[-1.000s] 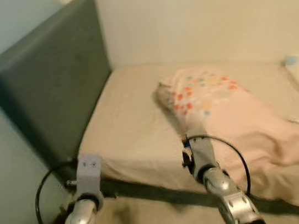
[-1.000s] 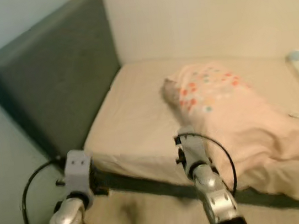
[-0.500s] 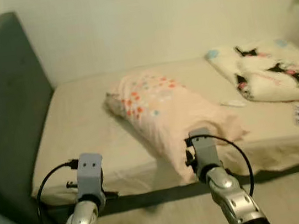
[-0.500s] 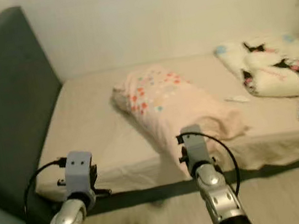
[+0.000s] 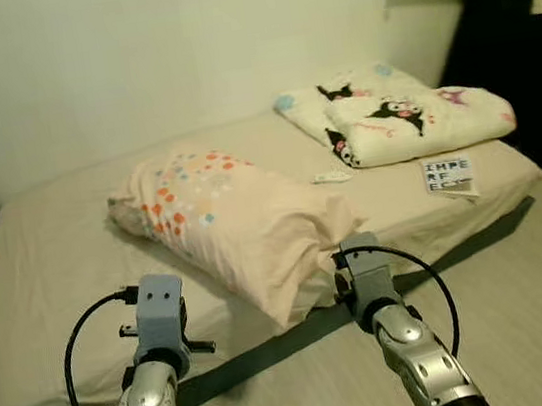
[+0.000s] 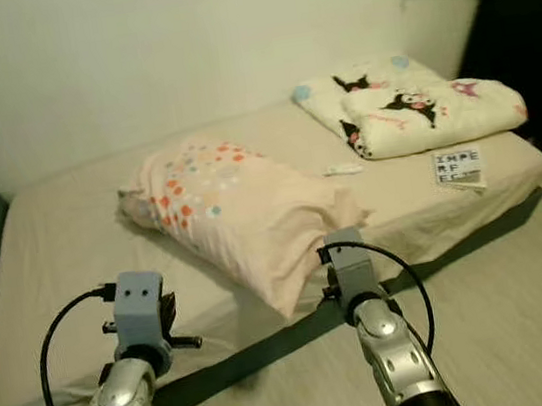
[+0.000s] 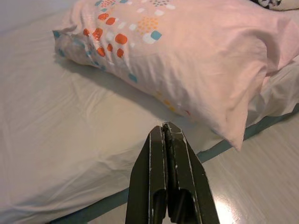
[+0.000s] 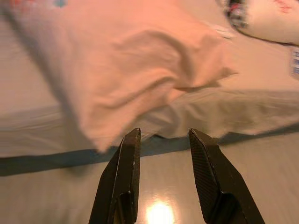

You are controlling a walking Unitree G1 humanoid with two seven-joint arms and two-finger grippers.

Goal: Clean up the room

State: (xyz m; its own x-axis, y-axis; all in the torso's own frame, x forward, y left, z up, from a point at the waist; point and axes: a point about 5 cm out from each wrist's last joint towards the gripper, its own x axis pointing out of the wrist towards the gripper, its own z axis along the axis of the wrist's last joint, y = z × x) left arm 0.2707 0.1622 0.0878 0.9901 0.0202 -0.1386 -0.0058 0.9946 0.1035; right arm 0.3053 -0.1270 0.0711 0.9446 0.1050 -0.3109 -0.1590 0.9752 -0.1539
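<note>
While our left gripper [image 7: 167,128] stays pinched together and our right gripper [image 8: 163,140] gapes, we face a soft, wrinkled pink dotted cotton pillow [image 5: 243,222].

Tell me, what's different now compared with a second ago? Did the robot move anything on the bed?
Nothing on the bed moved; the robot's head view swung right. The grey headboard has slid out to the left edge, and the cartoon-print blanket and a printed card have come into sight. The pink pillow lies as before. The left gripper remains shut and the right gripper open, both empty, before the bed.
</note>
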